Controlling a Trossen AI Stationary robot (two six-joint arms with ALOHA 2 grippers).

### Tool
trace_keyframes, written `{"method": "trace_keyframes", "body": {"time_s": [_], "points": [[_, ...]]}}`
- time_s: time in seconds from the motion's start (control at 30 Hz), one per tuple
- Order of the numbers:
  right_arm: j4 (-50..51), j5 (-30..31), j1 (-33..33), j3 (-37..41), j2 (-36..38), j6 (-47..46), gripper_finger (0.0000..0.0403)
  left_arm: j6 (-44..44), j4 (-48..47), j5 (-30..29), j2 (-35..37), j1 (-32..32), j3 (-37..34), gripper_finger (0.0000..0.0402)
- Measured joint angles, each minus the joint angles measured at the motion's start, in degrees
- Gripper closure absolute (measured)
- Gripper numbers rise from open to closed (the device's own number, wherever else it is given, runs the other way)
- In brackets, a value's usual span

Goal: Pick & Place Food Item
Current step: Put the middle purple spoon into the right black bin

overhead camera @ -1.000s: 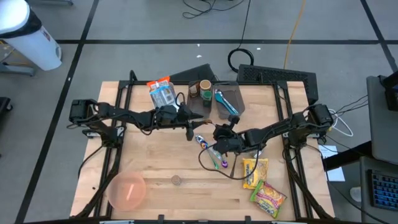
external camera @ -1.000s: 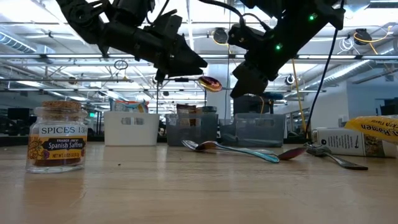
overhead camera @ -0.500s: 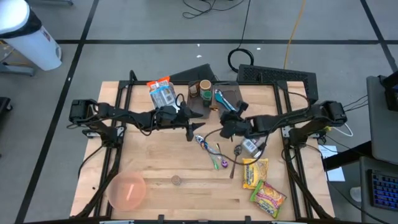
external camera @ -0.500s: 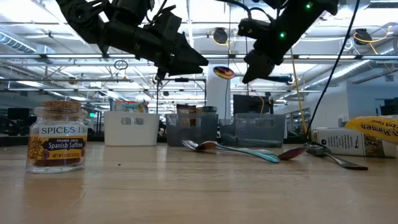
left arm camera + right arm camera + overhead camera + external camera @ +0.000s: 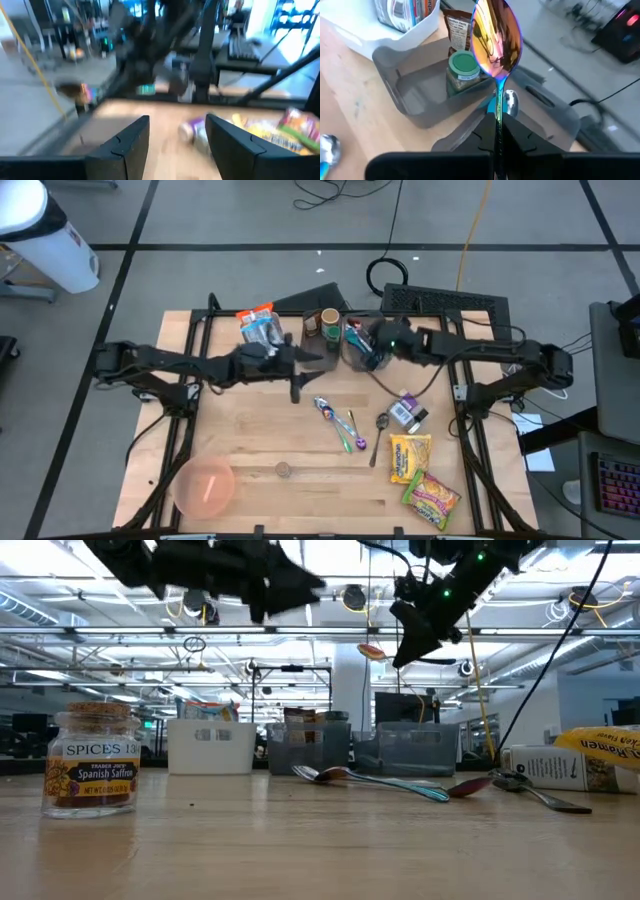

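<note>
So, quick status from my end of the link. My right gripper [image 5: 497, 131] is clamped on an iridescent spoon [image 5: 496, 37] by the handle, bowl pointing out ahead of the fingers, and it's hanging up in the air over the grey bins [image 5: 365, 338] at the far side of the table [image 5: 260, 440]. In the wrist cam I can see a green-lidded jar [image 5: 462, 72] and a brown pouch [image 5: 457, 27] sitting in the bin compartment just past the spoon's bowl. My read is that the pick is done and the carry is nearly done, with only the drop into a bin left. I can't say which compartment it's lined up over, the overhead is too cluttered there.

Worth flagging: the task says food item, but what I'm holding is plainly a spoon. The actual food stuff, two ramen packets [image 5: 420, 475] and a small can [image 5: 405, 413], sits untouched at the near right of the table, along with more spoons [image 5: 340, 425] lying mid-table.

Pose-wise, the right arm is stretched long across the back edge, wrist raised well off the wood. My left gripper [image 5: 175, 142] is rising mid-air left of the bins, fingers apart with nothing between them.
</note>
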State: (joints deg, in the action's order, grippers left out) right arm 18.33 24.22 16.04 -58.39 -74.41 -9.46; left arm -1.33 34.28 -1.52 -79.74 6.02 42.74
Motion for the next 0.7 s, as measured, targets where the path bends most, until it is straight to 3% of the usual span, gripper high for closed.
{"method": "trace_keyframes", "body": {"time_s": [0.13,0.33,0.7], "points": [[-0.2,-6.3,4.7,0.0,-0.2,-2.2,0.0402,-1.4,-2.5,0.0,5.9,0.0,0.0,0.0199],[-2.8,-10.2,9.6,0.0,-2.9,-2.4,0.0401,-1.5,-8.8,-0.6,12.7,0.4,0.0,0.0207],[-7.5,-18.6,15.8,0.0,-11.0,-3.3,0.04,-0.1,-14.0,-1.6,15.4,0.4,0.0,0.021]]}}
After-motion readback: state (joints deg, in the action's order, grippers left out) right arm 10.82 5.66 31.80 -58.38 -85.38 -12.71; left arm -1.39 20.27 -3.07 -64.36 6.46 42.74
